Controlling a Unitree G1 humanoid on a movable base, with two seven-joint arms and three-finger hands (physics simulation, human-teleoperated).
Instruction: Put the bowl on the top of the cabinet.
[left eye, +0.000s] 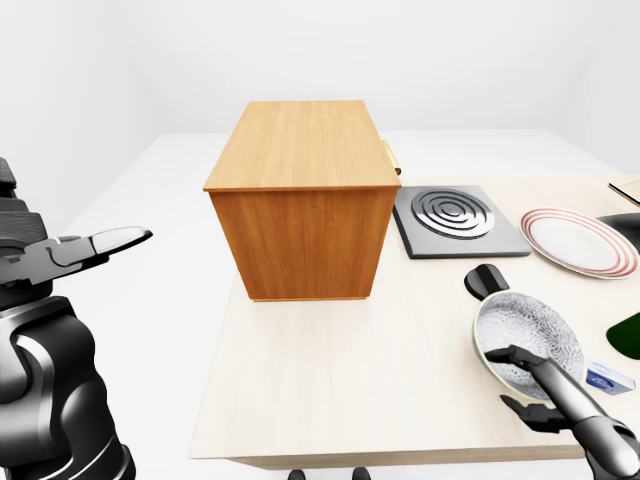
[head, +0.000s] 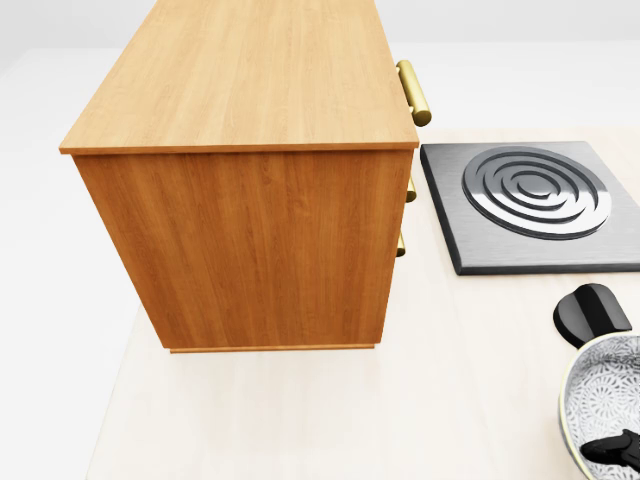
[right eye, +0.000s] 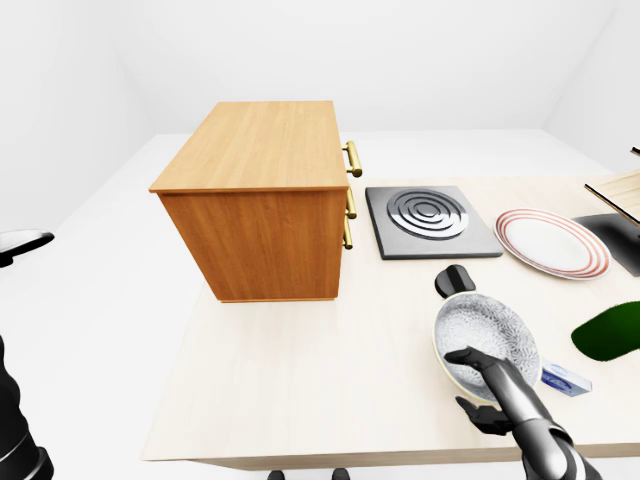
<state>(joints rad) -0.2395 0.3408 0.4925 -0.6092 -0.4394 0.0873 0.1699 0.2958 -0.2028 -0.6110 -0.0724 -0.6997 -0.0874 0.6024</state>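
The wooden cabinet (left eye: 300, 200) stands on the pale table (left eye: 330, 380), its flat top bare and its brass handles (head: 413, 92) facing right. The patterned white bowl (left eye: 535, 335) is at the lower right of the left-eye view, right of and below the cabinet. My right hand (left eye: 497, 377) comes in from the bottom right and grips the bowl's near rim, one finger (left eye: 503, 353) inside and others under the rim. My left hand (left eye: 105, 243) is held open and empty at the left, off the table.
A small black object (left eye: 487, 280) touches the bowl's upper-left rim. A grey burner plate (left eye: 458, 220) lies right of the cabinet, then a red-rimmed plate (left eye: 578, 242). A green object (left eye: 628, 335) and a small blue-white box (left eye: 608, 378) lie right of the bowl.
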